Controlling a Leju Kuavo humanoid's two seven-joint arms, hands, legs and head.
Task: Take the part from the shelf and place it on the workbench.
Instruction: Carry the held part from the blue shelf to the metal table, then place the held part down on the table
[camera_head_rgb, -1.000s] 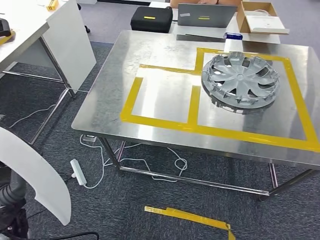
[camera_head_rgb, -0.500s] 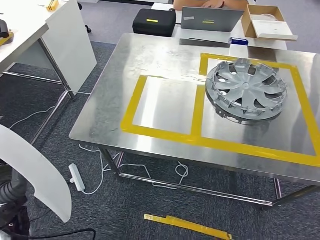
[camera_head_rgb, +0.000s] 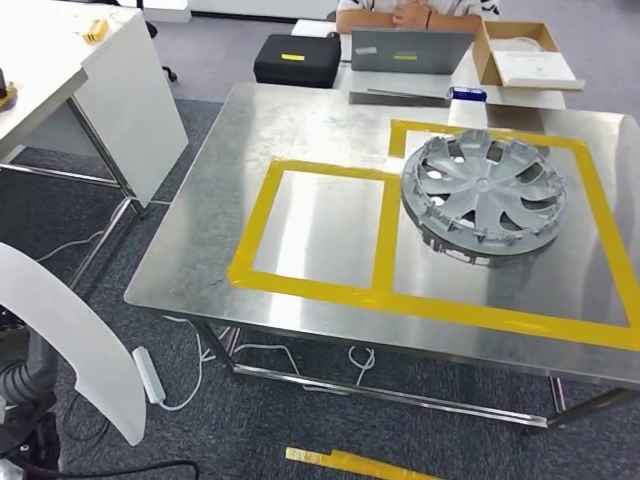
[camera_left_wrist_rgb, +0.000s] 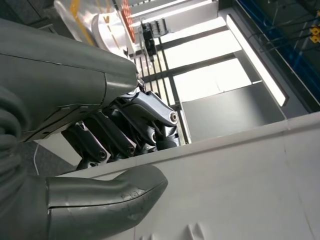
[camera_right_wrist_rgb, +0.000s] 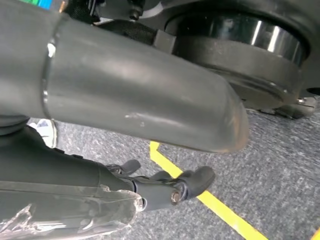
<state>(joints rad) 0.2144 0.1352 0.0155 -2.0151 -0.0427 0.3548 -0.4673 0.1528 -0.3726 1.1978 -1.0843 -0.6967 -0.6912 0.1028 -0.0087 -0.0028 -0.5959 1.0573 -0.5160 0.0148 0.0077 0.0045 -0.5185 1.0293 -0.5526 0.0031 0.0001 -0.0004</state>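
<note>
A large white curved panel (camera_head_rgb: 72, 335) hangs at the lower left of the head view, off the near left corner of the steel workbench (camera_head_rgb: 204, 215). In the left wrist view my left hand (camera_left_wrist_rgb: 124, 145) grips the panel's (camera_left_wrist_rgb: 241, 190) edge, thumb on one face and dark fingers (camera_left_wrist_rgb: 113, 132) on the other. The bench carries two yellow-taped squares. The left square (camera_head_rgb: 321, 225) is bare and a grey wheel cover (camera_head_rgb: 483, 195) lies in the right one. My right hand (camera_right_wrist_rgb: 113, 110) hangs over the carpet, thumb and fingers (camera_right_wrist_rgb: 181, 185) apart, holding nothing.
A white desk (camera_head_rgb: 113, 90) stands to the left of the bench. Behind the bench are a black case (camera_head_rgb: 290, 60), a laptop (camera_head_rgb: 411, 48), a cardboard box (camera_head_rgb: 521, 55) and a person's hands (camera_head_rgb: 407, 12). A power strip (camera_head_rgb: 149, 375), cables and a yellow tape strip (camera_head_rgb: 355, 462) lie on the floor.
The whole picture has shifted, so the camera has moved; the workbench now sits a little lower and nearer. The white panel stays in my left hand.
</note>
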